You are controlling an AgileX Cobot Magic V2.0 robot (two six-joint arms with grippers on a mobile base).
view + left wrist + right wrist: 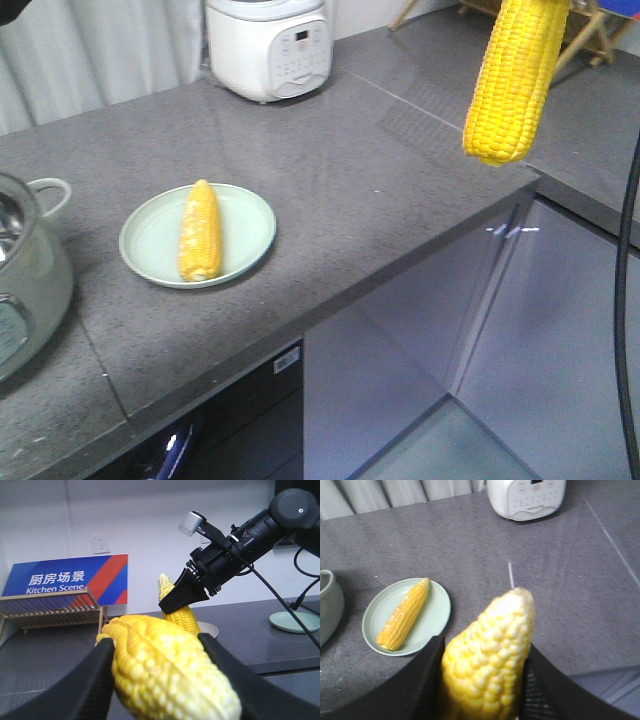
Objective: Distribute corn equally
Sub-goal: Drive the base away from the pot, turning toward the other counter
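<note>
The left cob [165, 670] is fat, bumpy and bright yellow. The left pincer [155, 647] pinches it between two black fingers, one on each side. The right cob [487, 655] is squeezed the same way in the right pincer [485, 647], and its pale pointed tip sticks out past the fingers. A third cob [200, 232] lies flat on a round, smooth, pale green plate [150, 240], down below the right pincer and to its left in its own view. The front view shows a hanging cob [515, 75] in the air with its blunt end down. Its holder is cut off, so I cannot tell which pincer has it.

The plate sits on a grey, speckled stone surface [380, 200]. Far ahead of the left pincer, to its left, a blue and red sign [67, 580] says "厨房场景 Kitchen Scene" in white. A wooden rack [50, 610] stands under it. Far ahead of the right pincer is a shiny white cooker [527, 497]; its button words are too small to read. A pale green pot [30, 270] with a loop handle stands left of the plate.
</note>
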